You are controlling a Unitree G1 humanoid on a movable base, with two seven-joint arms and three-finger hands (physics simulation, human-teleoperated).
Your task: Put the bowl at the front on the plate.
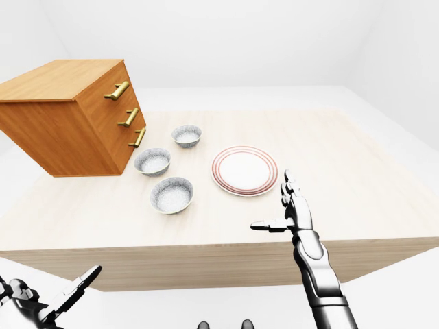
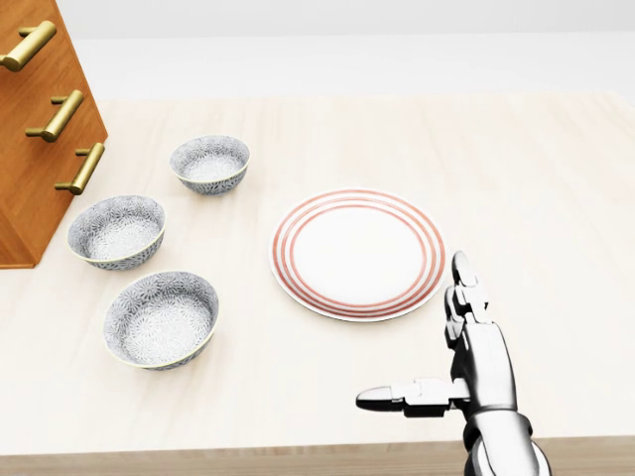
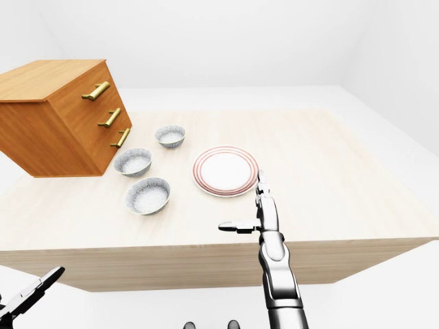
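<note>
The grey patterned ceramic bowl (image 2: 161, 319) to be moved stands upright and empty, closest of all to the near edge of the pale wooden table (image 2: 556, 198), toward its left side. A middle bowl (image 2: 116, 230) and a far bowl (image 2: 209, 163) of the same make line up beyond it, beside the orange wooden chest of drawers (image 2: 30, 149) on the left edge. The white plate with red rings (image 2: 357, 253) lies bare to the bowl's right, apart from it.

The bowl looks like glazed ceramic: stiff, probably of moderate weight, slick, and liable to chip if dropped or knocked against the plate. The rim seems the best hold, thumb inside and fingers outside the wall on the side facing the plate. Glaze may slip in a light pinch, so a firm close seems wise.

The right hand (image 2: 476, 372) hovers above the near edge, right of the plate, fingers straight and thumb out sideways, spread wide with nothing in it. The left hand (image 1: 48, 301) hangs below the near edge at the left, fingers apparently stretched out, empty.

Bare wood lies between bowl and plate and along the near edge. The middle bowl sits near the target on its far side, so coming from the right or from above avoids it; a nudge toward the near edge risks a fall
</note>
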